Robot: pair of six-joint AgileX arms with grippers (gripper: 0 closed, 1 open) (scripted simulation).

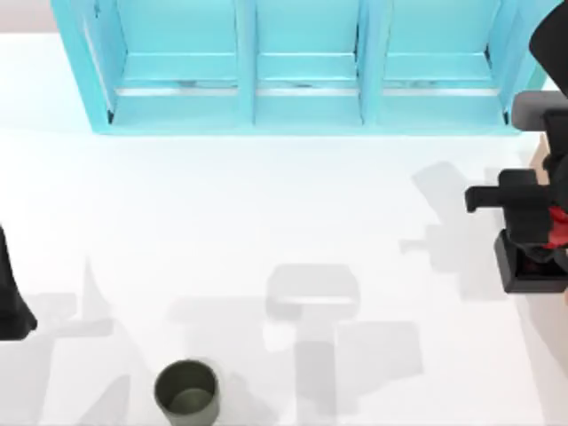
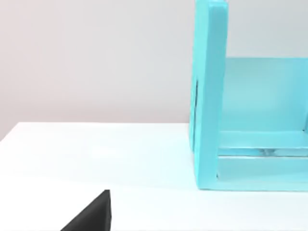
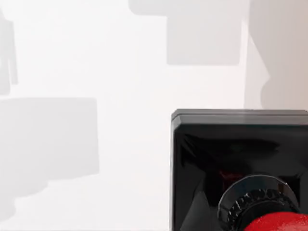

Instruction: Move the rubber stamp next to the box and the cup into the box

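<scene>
The rubber stamp (image 1: 525,266) hangs at the table's far right edge, its black square base tilted and its red knob (image 1: 559,232) tucked under my right gripper (image 1: 550,235). The right wrist view has the stamp (image 3: 216,154) close up, with a dark finger (image 3: 202,211) against the red knob (image 3: 279,224), so this gripper is shut on it. The dark olive cup (image 1: 186,390) stands upright near the front edge, left of centre, far from both grippers. A peach-tan sliver (image 1: 535,164) beside the right arm looks like the box, mostly hidden. My left gripper (image 1: 11,306) is parked at the left edge.
A big turquoise shelf unit (image 1: 302,62) spans the back of the table, and its end wall (image 2: 209,96) rises close in the left wrist view. Grey arm shadows lie across the white tabletop (image 1: 266,204) between cup and stamp.
</scene>
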